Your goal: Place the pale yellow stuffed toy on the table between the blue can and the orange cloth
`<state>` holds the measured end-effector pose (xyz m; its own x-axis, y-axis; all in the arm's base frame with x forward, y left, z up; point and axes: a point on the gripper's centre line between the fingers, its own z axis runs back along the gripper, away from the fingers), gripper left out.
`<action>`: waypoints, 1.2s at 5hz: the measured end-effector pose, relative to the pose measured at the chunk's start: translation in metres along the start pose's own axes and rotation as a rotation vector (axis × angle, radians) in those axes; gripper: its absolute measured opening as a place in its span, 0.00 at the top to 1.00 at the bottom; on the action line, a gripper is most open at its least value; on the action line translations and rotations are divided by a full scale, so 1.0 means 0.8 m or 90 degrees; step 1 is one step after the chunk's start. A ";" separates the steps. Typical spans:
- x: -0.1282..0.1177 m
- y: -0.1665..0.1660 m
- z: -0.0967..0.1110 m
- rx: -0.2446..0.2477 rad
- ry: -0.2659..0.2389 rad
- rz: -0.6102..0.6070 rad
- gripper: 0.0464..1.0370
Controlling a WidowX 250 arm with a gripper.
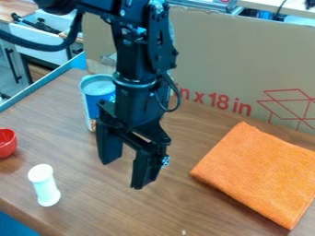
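The tool (126, 172), its fingers wide apart, hangs over the bench (190, 205) with nothing yet in its grasp, a blue can (91, 102) behind it, a white container (45, 185) to its left and an orange cloth (258, 173) to its right.

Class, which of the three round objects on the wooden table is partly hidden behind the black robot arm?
The blue cylindrical can. The white cylinder and small red bowl are not behind the arm.
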<state>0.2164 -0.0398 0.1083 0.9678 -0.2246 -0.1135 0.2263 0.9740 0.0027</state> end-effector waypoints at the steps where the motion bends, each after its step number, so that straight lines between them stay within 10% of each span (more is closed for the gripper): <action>1: -0.002 -0.001 -0.006 0.000 0.014 0.001 0.03; 3: -0.014 -0.085 0.010 0.026 -0.030 -0.145 0.03; 6: -0.030 -0.153 -0.026 0.019 0.025 -0.282 0.03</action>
<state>0.1634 -0.1527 0.0899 0.7716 -0.6187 -0.1481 0.6222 0.7824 -0.0268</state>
